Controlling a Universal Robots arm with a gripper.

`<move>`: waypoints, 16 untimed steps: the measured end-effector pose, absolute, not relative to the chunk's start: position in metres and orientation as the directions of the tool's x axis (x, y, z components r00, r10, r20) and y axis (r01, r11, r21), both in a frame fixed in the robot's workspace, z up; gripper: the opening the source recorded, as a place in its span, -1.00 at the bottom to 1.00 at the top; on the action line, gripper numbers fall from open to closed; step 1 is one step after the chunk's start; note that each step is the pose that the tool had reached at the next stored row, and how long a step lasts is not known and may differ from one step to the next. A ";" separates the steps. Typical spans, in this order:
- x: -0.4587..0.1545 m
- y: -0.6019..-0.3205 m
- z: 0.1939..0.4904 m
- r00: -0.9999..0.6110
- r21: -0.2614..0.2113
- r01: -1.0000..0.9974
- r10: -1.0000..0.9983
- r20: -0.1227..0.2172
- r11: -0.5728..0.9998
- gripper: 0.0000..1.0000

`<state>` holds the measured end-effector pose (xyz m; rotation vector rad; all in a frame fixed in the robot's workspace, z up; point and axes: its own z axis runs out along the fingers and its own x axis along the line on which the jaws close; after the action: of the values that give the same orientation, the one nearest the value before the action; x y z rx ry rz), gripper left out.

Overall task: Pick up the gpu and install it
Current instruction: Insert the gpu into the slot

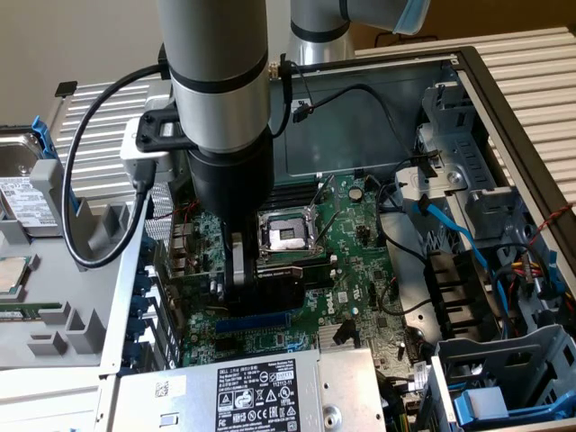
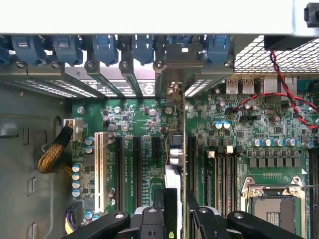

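Stands near vertical over the open computer case [image 1: 360, 126], reaching straight down toward the motherboard [image 1: 360, 243]. Grips the gpu [image 1: 274, 290] edge-on in the gripper [image 2: 175, 199], with fingers [image 2: 158, 206] pinched against both faces of the card. Holds it upright among the expansion slots, close by the blue slot [image 1: 256, 318] and beside the CPU socket [image 1: 283, 236]. Puts its metal bracket [image 2: 183, 55] at the rear slot openings. Cannot tell whether seated.

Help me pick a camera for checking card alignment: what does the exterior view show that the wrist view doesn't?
Exterior view: the arm, the power supply and a hard drive beside the case. Wrist view: the blue slot latches and the white slot. Both: the tool shut on the gpu over the motherboard, and the CPU socket.
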<state>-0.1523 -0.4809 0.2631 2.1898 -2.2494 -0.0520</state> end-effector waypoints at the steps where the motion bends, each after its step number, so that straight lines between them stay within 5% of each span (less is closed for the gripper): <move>1: -0.152 -0.481 0.263 -0.027 0.025 -0.999 -0.999 -0.022 0.027 -0.47; 16: -0.151 -0.481 0.262 -0.027 0.025 -0.999 -0.999 -0.022 0.027 -0.47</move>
<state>-0.1515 -0.4809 0.2621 2.1898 -2.2496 -0.0520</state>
